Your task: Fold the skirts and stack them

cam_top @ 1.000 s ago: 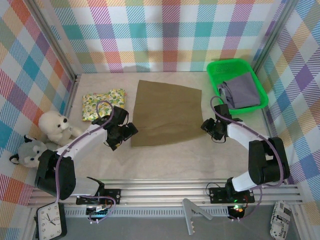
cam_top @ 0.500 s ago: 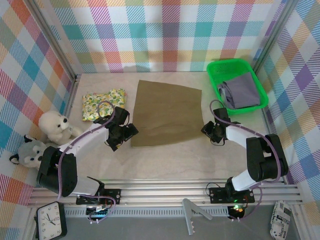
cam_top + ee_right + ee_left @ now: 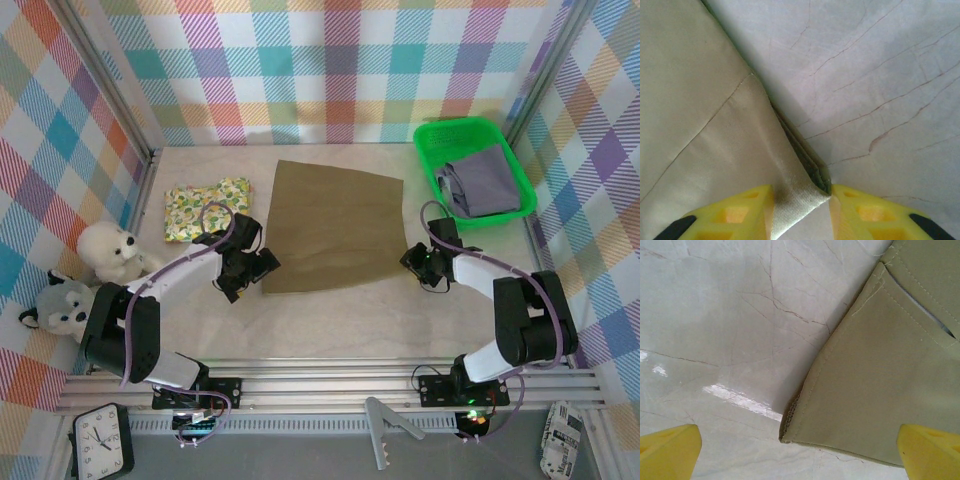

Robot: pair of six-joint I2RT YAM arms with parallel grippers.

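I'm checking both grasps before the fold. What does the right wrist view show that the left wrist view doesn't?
Right wrist: a corner of the olive skirt bunched between the yellow fingers of the right pincer. Left wrist: another corner, hemmed and lying flat, with the left pincer wide open over it. Both: the same olive fabric on the pale veined table.

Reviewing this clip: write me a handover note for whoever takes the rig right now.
Left gripper: open, above the near-left corner of the olive skirt.
Right gripper: closing on its near-right corner.
Olive skirt lies flat mid-table; floral skirt folded at left; lavender-grey skirt in the green tray.
Done: floral skirt folded.
To do: fold olive and lavender-grey, stack all.
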